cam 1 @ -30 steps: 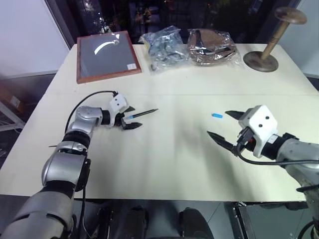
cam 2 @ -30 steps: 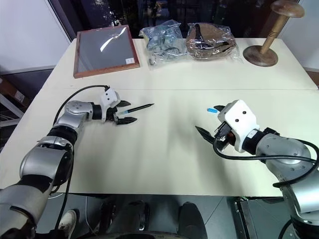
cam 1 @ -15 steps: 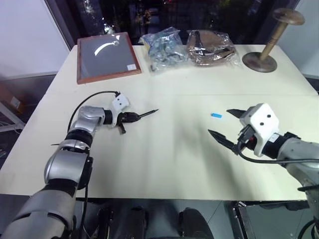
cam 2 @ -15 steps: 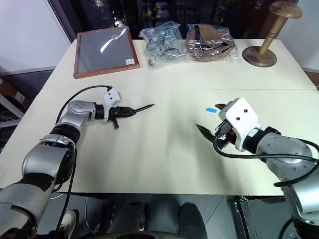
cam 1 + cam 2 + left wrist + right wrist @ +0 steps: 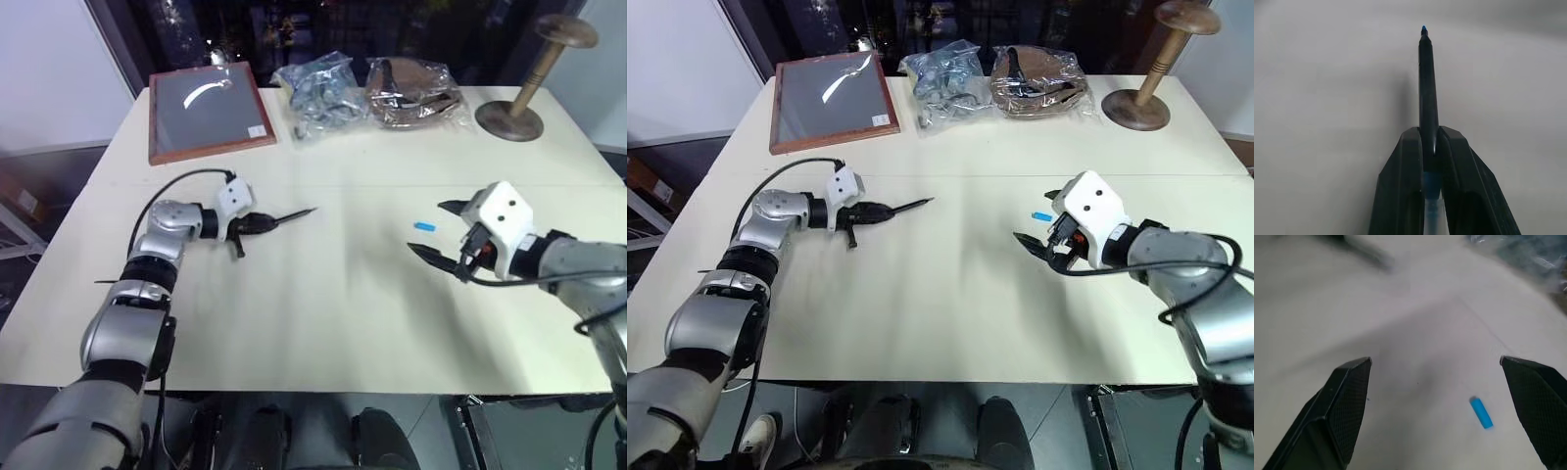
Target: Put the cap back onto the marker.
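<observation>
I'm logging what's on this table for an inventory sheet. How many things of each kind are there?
Markers: 1, the marker held in the left claw
Caps: 1, the cap lying on the table
Framed boards: 1, the framed board
Plastic bags: 2, bag of metal parts and bag of brown items
Wooden stands: 1, the wooden stand
Total: 6

Cream table (image 5: 323, 323) across most of frame, seam running across middle. Wood-framed grey board (image 5: 204, 111) upper left. Two clear plastic bags (image 5: 367, 86) top centre. Wooden stand (image 5: 529, 83) upper right. Dark glass behind; white wall far left.
</observation>
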